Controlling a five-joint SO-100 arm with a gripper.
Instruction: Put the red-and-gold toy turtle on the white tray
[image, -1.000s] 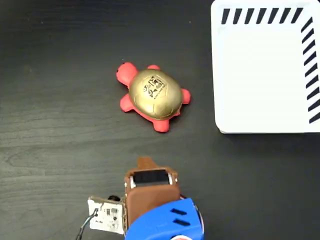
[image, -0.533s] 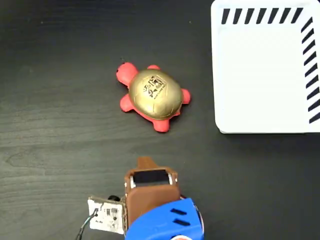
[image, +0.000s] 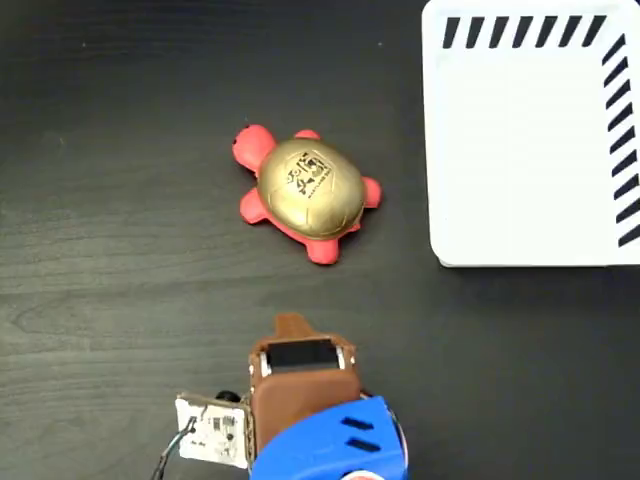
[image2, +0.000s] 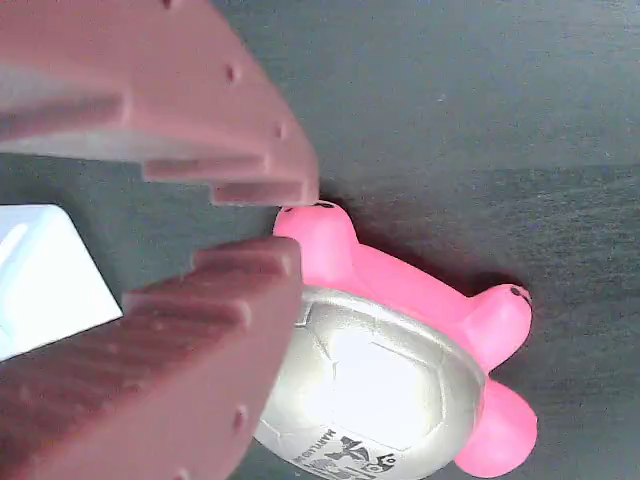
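The red-and-gold toy turtle (image: 308, 193) lies on the dark table left of centre in the fixed view, its head pointing up-left and its logo facing up. The white tray (image: 520, 150) fills the top right corner, bare, with black stripes along its top and right edges. My brown gripper (image: 292, 326) sits below the turtle, a clear gap away and touching nothing. In the wrist view the fingertips (image2: 262, 188) stand close together at the left with nothing between them. The turtle (image2: 400, 370) shows beyond them. A corner of the tray (image2: 45, 275) shows in the wedge between the fingers.
The blue arm body (image: 330, 445) and a small bare circuit board (image: 212, 430) with wires sit at the bottom edge. Dark wood-grain table (image: 120, 250) surrounds the turtle, and a strip of it separates the turtle from the tray.
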